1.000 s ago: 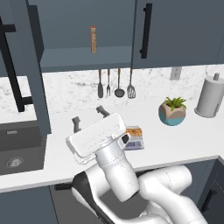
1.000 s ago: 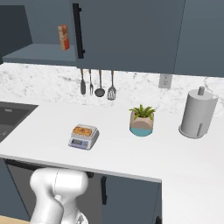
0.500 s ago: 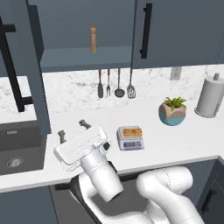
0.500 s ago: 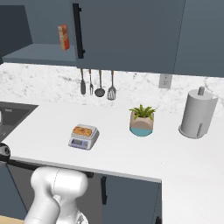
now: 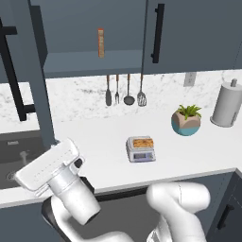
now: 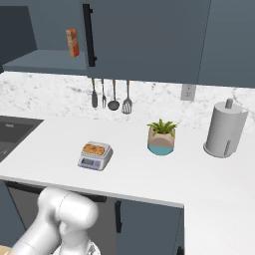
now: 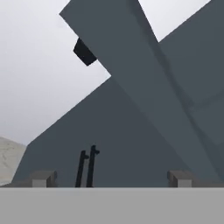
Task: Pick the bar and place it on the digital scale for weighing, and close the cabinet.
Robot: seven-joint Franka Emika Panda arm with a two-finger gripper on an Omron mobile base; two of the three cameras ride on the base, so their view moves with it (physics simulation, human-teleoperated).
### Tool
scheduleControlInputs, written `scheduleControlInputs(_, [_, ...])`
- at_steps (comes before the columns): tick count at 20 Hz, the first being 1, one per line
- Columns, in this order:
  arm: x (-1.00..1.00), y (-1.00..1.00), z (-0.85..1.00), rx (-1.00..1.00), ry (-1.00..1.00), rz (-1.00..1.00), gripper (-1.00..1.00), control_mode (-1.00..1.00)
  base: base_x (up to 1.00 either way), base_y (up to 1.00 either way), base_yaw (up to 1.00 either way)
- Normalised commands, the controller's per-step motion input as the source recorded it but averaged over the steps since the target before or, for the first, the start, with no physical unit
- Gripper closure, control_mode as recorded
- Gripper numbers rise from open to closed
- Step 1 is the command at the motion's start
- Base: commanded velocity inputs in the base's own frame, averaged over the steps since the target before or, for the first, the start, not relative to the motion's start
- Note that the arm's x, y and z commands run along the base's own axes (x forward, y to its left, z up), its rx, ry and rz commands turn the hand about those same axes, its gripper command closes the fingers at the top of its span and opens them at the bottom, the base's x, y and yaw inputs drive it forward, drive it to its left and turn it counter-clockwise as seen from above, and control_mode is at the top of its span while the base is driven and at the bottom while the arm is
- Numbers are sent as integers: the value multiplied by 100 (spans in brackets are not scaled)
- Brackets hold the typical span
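Note:
The golden-brown bar [image 5: 141, 142] [image 6: 94, 148] lies flat on the plate of the light-grey digital scale [image 5: 141, 153] [image 6: 93, 160] in the middle of the white counter. The slate-blue cabinet has its left door [image 5: 37, 80] swung out open, black handle [image 5: 13, 71] showing, and its shelf [image 5: 90, 64] [image 6: 42, 62] is exposed. My gripper [image 7: 111, 178] is open with nothing between its fingertips [image 7: 41, 178], and it faces a slanted dark door panel [image 7: 131, 74]. Its white hand body [image 5: 47, 166] hangs low at the counter's front left, beneath the open door.
An upright orange box [image 5: 100, 42] [image 6: 72, 42] stands on the open shelf. Utensils [image 5: 125, 90] [image 6: 110, 94] hang on the marble wall. A potted plant [image 5: 186, 120] [image 6: 162, 138] and paper towel roll [image 5: 227, 104] [image 6: 225, 129] stand at the right. The sink [image 5: 14, 151] lies left.
The hand has swung left and down, from over the counter beside the scale to the front left edge under the open door. The gripper stays open. The bar rests unmoved on the scale.

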Motion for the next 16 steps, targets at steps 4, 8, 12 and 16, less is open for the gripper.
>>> scheduleControlInputs(4, [0,82,0,1,-19,9,-100,-100,0,0,0])
scheduleControlInputs(8, [7,59,1,7,-17,8,-100,-100,0,0,0])
scheduleControlInputs(12, [2,16,4,26,-17,4,-100,-100,0,0,0])
scheduleControlInputs(16, [23,0,24,31,-10,0,-100,-100,0,0,0])
